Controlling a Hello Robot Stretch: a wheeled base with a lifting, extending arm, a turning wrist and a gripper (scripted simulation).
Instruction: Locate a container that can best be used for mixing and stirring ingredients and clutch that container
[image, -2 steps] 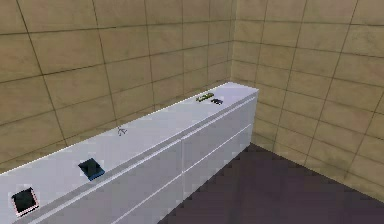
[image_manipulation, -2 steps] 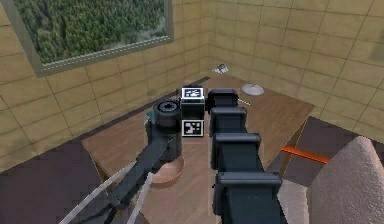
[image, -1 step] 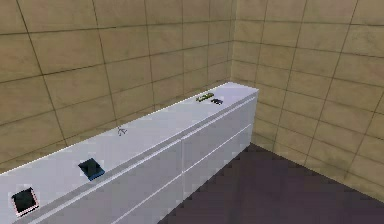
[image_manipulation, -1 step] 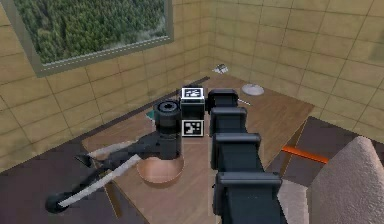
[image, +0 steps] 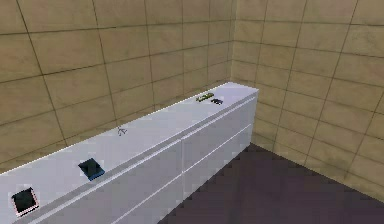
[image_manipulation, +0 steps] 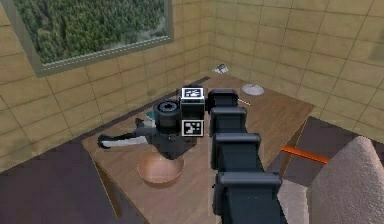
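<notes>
A shallow pinkish-brown bowl (image_manipulation: 160, 171) sits on the wooden table (image_manipulation: 270, 115), near its front-left corner in the arm side view. The dark arm rises from the bottom edge, with two white marker squares at its end. Left of them the gripper (image_manipulation: 108, 141) stretches its thin fingers toward the table's left edge. The gripper's dark body lies directly above the bowl in the picture. I cannot tell whether it touches the bowl or holds anything.
A pale plate (image_manipulation: 253, 89) and a small object (image_manipulation: 220, 69) lie at the table's far end. A window (image_manipulation: 95, 30) with trees is set in the tiled wall. A grey-pink seat (image_manipulation: 350, 180) stands at the right. A long white counter (image: 190, 145) carries small flat items (image: 91, 167).
</notes>
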